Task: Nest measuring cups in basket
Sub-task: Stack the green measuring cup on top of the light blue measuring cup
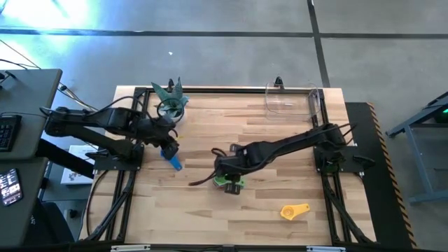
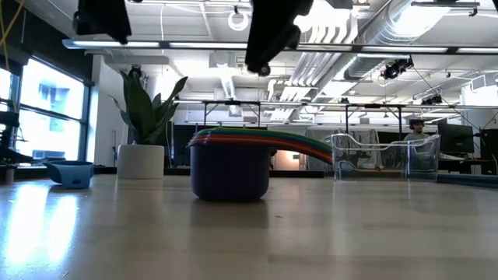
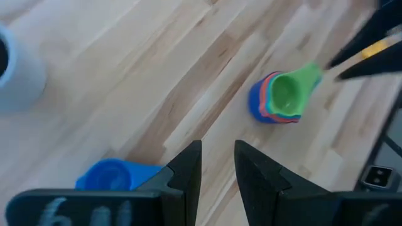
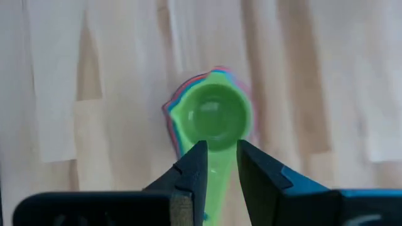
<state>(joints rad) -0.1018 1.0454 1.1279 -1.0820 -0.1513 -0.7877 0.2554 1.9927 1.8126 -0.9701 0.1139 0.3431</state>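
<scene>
My right fingers hang over the middle of the bench, parted by a narrow gap with nothing clamped between them; the tips sit above the handle of the green cup that tops the nested stack of cups. The low view shows clear air between the stack and my arm above it. Under the green bowl peek red, pink and blue rims, with a dark purple cup at the bottom.

My left fingers are also slightly apart and hold nothing. They hover near the bench's left side, with the blue cup lying on the wood just beside them and the stack farther ahead.

Around me: the white pot with the green plant stands at the back left, close behind my left fingers. The clear basket sits at the back right edge, well apart from the stack and from both sets of fingers. A yellow cup lies alone toward the front right. Nothing stands between the stack and the basket except my own right arm crossing above.
</scene>
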